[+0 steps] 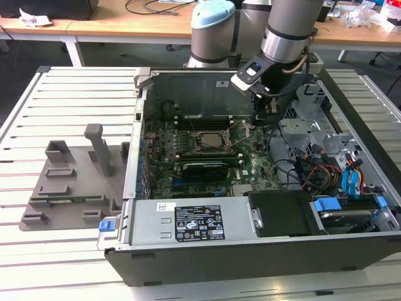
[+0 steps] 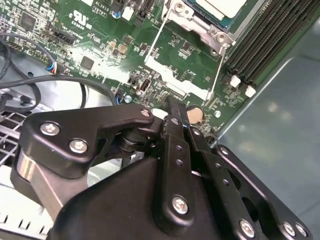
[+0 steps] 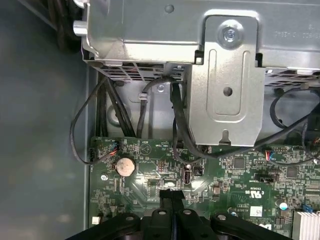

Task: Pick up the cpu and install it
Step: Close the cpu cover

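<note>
On the exterior view's left, a grey fixture plate (image 1: 62, 188) is seen lying on the slatted table (image 1: 75, 94). Beside it an open computer case (image 1: 188, 251) is set, with its motherboard (image 1: 250, 166) exposed. The cpu (image 1: 211, 139) is found near the middle of the board, lying flat within the socket frame (image 2: 192, 22). In the second wrist view a thin wire lever (image 2: 152, 42) is seen beside that frame.

Further to the exterior view's right, the hand (image 1: 262, 114) is held low over the board, apart from the cpu and touching nothing. In the first wrist view its fingers (image 3: 166, 200) are seen pressed together with nothing between them, near a coin cell (image 3: 125, 165). A metal drive cage (image 1: 313, 119) is seen beyond.

The cpu is judged to be light, thin and stiff, with a smooth metal top that is likely slippery. Its underside and the socket beneath are judged fragile. It is best taken by two opposite edges and kept level.
</note>
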